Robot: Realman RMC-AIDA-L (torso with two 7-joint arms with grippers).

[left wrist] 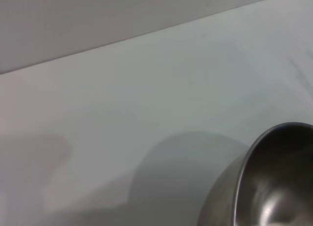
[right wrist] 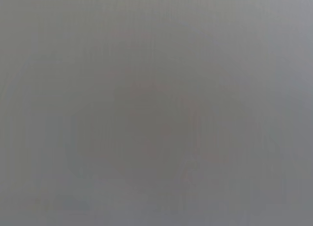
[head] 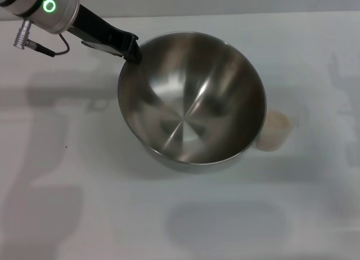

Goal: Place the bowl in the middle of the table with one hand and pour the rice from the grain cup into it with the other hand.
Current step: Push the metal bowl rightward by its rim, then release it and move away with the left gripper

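I have the left gripper (head: 134,53) clamped on the far-left rim of the bowl (head: 191,99), one finger inside the lip and one outside as far as I can judge from the head view, so its jaws are closed on the steel edge. The bowl hangs tilted away from the jaws, its open mouth facing up and toward me, and it looks lifted or at least tipped off the table (head: 67,204); the left wrist view shows only a slice of its rim (left wrist: 274,152) over bare white tabletop. To do this step well, I would lower it slowly, level it before contact, and release only once the base sits flat near the centre, since a rim pinch on a smooth bowl can slip or let it swing. On the side of the bowl opposite the jaws, the cup (head: 274,130) stands on the table, partly hidden behind the bowl's edge, with pale rice (head: 277,124) in it; the two look very close, so I would keep the bowl from knocking it. The right gripper is not in view, and its wrist camera shows nothing I can read.
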